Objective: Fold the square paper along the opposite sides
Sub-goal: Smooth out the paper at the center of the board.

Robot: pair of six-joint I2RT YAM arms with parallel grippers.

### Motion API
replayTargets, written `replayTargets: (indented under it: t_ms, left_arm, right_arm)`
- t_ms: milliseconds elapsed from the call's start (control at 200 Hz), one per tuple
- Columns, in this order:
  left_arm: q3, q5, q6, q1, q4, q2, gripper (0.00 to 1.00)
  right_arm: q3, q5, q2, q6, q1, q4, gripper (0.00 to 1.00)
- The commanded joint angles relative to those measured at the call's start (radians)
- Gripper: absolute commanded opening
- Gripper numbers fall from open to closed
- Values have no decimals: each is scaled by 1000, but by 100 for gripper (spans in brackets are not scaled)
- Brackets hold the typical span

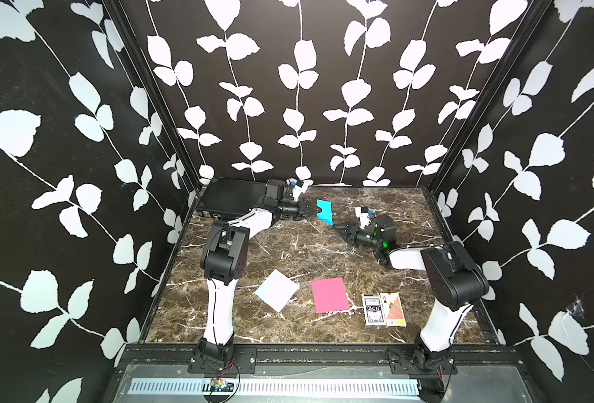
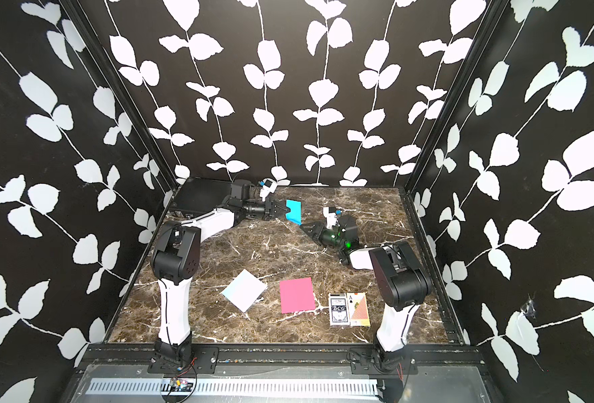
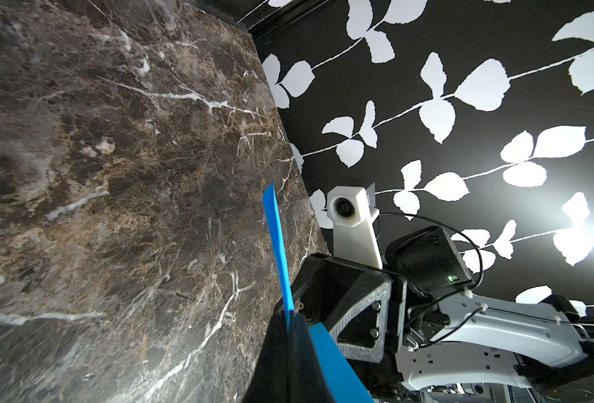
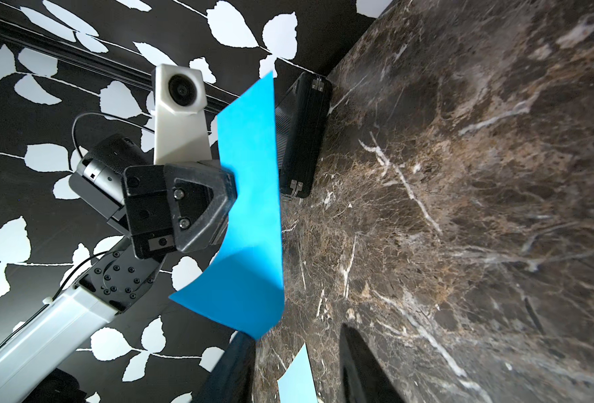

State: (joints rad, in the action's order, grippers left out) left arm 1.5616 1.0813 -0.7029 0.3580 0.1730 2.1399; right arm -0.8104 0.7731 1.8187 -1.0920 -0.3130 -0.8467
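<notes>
The blue paper [image 1: 325, 211] is held clear of the table [image 1: 288, 251], toward twelve o'clock of the tabletop in both top views. It is pinched at its nine o'clock edge by the left gripper [image 1: 317, 210], jaws pressed together on the sheet. The right gripper [image 1: 335, 226] is found at the paper's five o'clock corner, jaws spread, nothing clamped yet. One finger [image 4: 234, 363] is seen just beside that corner. It is judged that the corner should be taken squarely, with no pull set against the left pinch, or the edges will be skewed.
</notes>
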Motion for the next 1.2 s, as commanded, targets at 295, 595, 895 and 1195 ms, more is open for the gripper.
replayTargets:
  t_ms: [295, 595, 895, 1195]
  left_arm:
    - [9, 10, -12, -15, 58, -58, 0]
    - [7, 15, -40, -18, 95, -64, 0]
    - [-24, 42, -85, -9, 166, -78, 0]
    - [-35, 45, -87, -5, 177, -83, 0]
  right_arm:
    - [34, 33, -55, -25, 6, -41, 45]
    - [72, 37, -60, 0, 14, -33, 51]
    - [-49, 37, 33, -74, 5, -120, 50]
    - [-107, 38, 85, -95, -16, -142, 39]
